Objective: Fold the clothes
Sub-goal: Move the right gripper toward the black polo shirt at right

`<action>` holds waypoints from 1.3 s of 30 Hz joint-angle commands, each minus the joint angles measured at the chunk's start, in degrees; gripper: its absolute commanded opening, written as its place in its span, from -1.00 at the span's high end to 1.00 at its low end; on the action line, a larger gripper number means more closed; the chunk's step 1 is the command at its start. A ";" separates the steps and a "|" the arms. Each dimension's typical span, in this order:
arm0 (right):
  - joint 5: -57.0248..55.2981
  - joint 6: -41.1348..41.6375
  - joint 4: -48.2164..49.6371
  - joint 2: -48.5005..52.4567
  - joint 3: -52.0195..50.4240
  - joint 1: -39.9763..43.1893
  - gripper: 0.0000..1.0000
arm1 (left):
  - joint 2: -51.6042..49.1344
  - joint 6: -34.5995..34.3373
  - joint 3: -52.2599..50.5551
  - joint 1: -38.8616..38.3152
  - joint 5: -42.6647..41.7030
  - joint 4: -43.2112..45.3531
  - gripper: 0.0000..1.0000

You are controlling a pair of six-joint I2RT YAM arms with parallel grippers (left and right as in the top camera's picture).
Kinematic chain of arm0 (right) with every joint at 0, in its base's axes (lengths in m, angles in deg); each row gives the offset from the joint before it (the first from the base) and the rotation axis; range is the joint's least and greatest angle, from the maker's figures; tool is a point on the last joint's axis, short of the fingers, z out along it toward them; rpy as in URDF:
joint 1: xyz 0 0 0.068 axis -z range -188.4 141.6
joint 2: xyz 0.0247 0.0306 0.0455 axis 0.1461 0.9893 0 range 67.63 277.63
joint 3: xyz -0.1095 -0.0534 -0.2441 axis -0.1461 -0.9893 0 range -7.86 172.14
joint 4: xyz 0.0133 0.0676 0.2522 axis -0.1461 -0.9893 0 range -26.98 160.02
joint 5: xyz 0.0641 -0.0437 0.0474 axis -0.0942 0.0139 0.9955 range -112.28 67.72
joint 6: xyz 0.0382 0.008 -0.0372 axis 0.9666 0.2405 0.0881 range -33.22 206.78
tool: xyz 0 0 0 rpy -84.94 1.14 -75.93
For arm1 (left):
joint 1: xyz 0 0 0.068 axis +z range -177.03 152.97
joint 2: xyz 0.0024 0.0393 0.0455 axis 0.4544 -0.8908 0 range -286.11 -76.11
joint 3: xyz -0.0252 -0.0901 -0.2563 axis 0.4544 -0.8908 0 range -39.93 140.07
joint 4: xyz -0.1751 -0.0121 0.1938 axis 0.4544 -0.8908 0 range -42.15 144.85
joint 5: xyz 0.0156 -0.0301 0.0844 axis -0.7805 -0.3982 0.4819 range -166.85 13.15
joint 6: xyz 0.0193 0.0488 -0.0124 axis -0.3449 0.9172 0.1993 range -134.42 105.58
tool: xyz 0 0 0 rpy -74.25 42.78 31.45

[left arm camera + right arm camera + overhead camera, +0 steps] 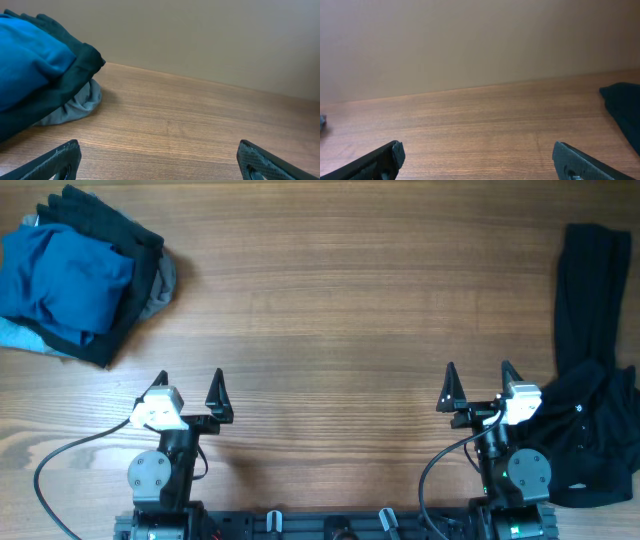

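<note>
Black pointed claws [190,374] [479,366], white wrist housings [158,408], black cables [38,478].

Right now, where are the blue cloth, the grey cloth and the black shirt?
blue cloth [60,275]: overhead view, middle of its top.
grey cloth [80,102]: left wrist view, rounded edge poking out underneath.
black shirt [592,290]: overhead view, its long upper part.

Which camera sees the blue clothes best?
The overhead view: the blue garment shows almost whole, lying on the darker clothes. The left wrist view shows only one side of it, cut off by the frame. The right wrist view misses it.
</note>
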 commanded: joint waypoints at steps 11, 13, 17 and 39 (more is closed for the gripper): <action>0.70 -0.79 0.17 -0.50 -0.04 0.39 -0.99 | 0.31 0.94 -0.15 0.22 -1.09 -0.26 -1.00; 0.72 -0.79 0.17 -0.50 -0.04 0.39 -1.00 | 0.31 0.94 -0.15 0.22 -1.09 -0.26 -1.00; 0.70 -0.81 0.17 -0.50 -0.04 0.39 -0.99 | 0.31 0.94 -0.15 0.22 -1.09 -0.26 -1.00; 2.64 2.56 -0.04 -0.50 -0.04 0.39 -0.99 | 0.31 0.92 -0.15 0.22 -1.14 -0.26 -1.00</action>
